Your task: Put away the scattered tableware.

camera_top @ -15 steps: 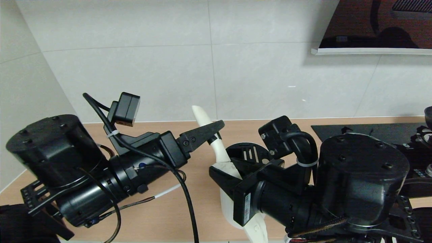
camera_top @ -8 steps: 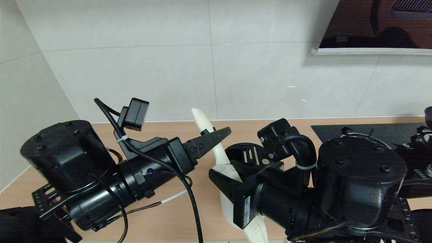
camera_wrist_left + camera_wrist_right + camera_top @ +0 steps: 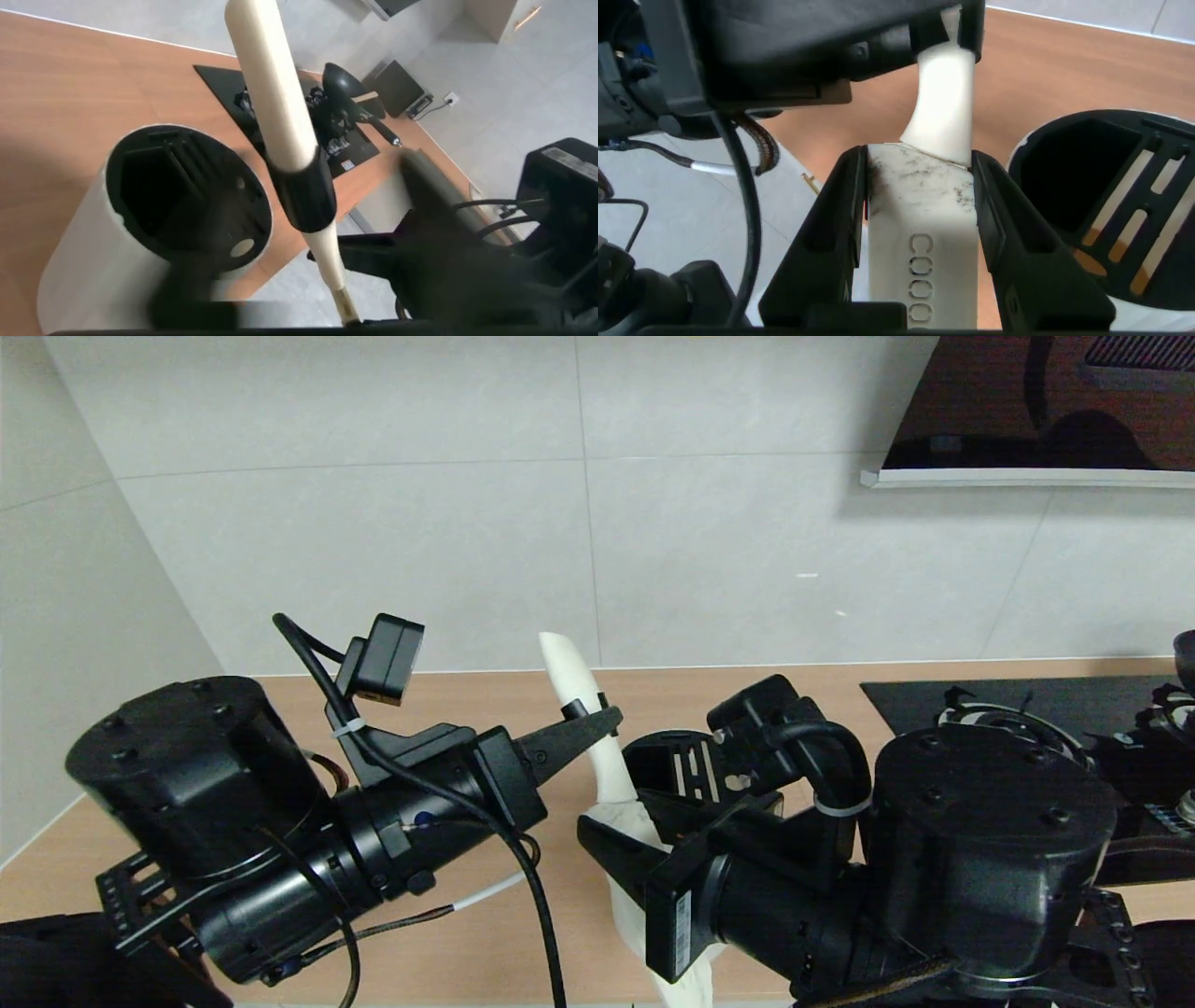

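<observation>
The right gripper (image 3: 920, 187) was clamped on the flat, grey-speckled end of a long white plastic utensil (image 3: 943, 84), one finger pressed against each edge. From there a smooth cream handle, ringed by one black band, rose steeply. The left gripper (image 3: 593, 726) straddled it near the band, its fingers apart and neither touching the handle. The utensil hung above a light wooden countertop (image 3: 439, 961), just beside a white cylindrical cutlery holder with a black slotted insert (image 3: 672, 737), outside it. There was one utensil, one holder and two grippers.
</observation>
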Controlling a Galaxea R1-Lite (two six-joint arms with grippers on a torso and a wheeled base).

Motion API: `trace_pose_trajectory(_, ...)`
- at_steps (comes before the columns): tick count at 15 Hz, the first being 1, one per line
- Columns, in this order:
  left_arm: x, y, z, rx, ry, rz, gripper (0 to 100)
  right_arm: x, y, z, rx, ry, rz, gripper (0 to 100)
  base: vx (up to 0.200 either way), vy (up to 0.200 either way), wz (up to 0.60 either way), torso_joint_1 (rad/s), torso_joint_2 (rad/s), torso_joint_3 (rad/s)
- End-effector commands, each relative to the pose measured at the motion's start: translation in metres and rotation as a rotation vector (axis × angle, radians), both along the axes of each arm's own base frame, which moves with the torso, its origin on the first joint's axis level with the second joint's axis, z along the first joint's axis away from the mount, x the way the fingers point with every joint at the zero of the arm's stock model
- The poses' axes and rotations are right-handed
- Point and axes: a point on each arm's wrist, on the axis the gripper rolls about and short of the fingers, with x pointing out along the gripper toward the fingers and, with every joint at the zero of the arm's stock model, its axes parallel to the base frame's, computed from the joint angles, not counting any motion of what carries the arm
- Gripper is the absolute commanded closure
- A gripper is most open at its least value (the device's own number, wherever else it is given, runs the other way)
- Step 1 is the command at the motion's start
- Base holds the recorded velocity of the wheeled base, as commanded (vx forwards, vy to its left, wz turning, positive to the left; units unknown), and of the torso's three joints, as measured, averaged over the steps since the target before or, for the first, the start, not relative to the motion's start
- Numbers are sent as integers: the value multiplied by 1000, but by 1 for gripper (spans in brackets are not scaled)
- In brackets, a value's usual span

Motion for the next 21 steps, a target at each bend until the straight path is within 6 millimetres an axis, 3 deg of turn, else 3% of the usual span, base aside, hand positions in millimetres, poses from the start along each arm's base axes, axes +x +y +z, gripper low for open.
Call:
trace_pose_trajectory(1, 0, 0, -1, 3, 4, 1, 100, 0, -1, 2, 6, -4, -1, 100, 0, 0, 0, 0, 0, 0)
trace_pose_trajectory(9, -4, -4, -3, 7, 11, -22, 100, 1, -2, 3, 9, -7, -16, 100, 0, 0, 0, 0, 0, 0)
trace_pose_trajectory(10, -5, -4, -2, 5, 9, -23, 100, 1, -2, 3, 10, -6, -16, 0, 0, 0, 0, 0, 0, 0)
trace_pose_trajectory(15, -2, -13, 4, -14, -3, 52, 100, 1, -8, 11, 33, -22, -24, 0, 0, 0, 0, 0, 0, 0)
trace_pose_trajectory(18, 4, -14, 20, -11, 7, 185, 100, 16, -34, 30, 82, -60, -111, 0, 0, 0, 0, 0, 0, 0)
trace_pose_trajectory(21, 11, -10, 54, 4, -11, 373, 100, 41, -60, 45, 121, -94, -227, 0, 0, 0, 0, 0, 0, 0)
